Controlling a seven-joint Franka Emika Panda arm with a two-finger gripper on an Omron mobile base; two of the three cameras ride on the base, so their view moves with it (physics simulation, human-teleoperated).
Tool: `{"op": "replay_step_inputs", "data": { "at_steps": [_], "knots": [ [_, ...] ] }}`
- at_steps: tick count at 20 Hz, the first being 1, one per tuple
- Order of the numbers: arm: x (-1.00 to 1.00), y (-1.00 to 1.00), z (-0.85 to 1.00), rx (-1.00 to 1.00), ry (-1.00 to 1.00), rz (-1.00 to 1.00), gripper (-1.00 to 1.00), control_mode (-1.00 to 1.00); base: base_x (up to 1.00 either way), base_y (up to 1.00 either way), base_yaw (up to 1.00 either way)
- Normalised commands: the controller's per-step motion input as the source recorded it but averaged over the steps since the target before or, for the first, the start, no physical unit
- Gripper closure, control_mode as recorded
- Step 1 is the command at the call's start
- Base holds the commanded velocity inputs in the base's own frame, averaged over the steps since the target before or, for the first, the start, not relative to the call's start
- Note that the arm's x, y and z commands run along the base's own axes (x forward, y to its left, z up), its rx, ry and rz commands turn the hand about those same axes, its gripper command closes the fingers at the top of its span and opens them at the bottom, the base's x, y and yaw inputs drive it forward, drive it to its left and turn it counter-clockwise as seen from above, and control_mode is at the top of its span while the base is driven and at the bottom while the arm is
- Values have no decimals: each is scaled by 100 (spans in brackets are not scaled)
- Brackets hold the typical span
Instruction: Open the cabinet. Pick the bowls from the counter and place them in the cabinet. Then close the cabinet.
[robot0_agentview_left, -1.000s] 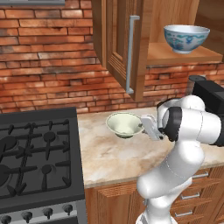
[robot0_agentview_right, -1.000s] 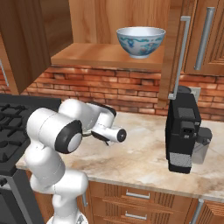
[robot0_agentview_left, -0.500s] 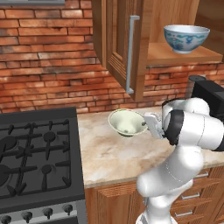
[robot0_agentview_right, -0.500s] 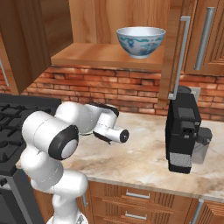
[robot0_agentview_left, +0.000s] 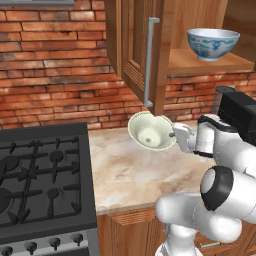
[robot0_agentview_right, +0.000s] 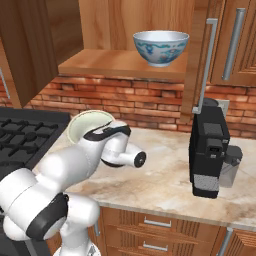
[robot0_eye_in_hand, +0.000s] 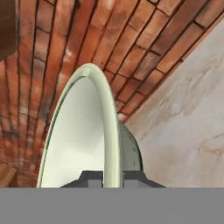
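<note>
One bowl (robot0_agentview_left: 212, 43), the blue one, is sitting on the cabinet (robot0_agentview_left: 210, 62) shelf at upper right; the green bowl (robot0_agentview_left: 150, 131) is hanging tilted at mid-frame above the counter (robot0_agentview_left: 125, 170), its rim pinched by the gripper (robot0_eye_in_hand: 112, 177). Lifting well means levelling it and clearing the shelf edge beside the blue one.

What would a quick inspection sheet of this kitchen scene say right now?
Surface: beige marble counter, bare where visible.
Job's things: blue-and-white bowl stands on the shelf of the open cabinet; pale green bowl is held tilted above the counter.
Clutter: black coffee machine on the counter.
Grippers: gripper clamps the green bowl's rim.
Cables: nothing seen.
Surroundings: brick wall, black gas stove, wooden drawers.
</note>
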Motion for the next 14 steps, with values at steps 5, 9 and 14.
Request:
{"op": "replay_step_inputs", "data": {
  "at_steps": [5,9,14],
  "knots": [
    [-77,-19,74,7,-5,-8,100,-100,0,0,0],
    [-80,-12,81,4,-8,-12,100,-100,0,0,0],
    [-77,-33,70,6,-7,-13,100,-100,0,0,0]
  ]
}}
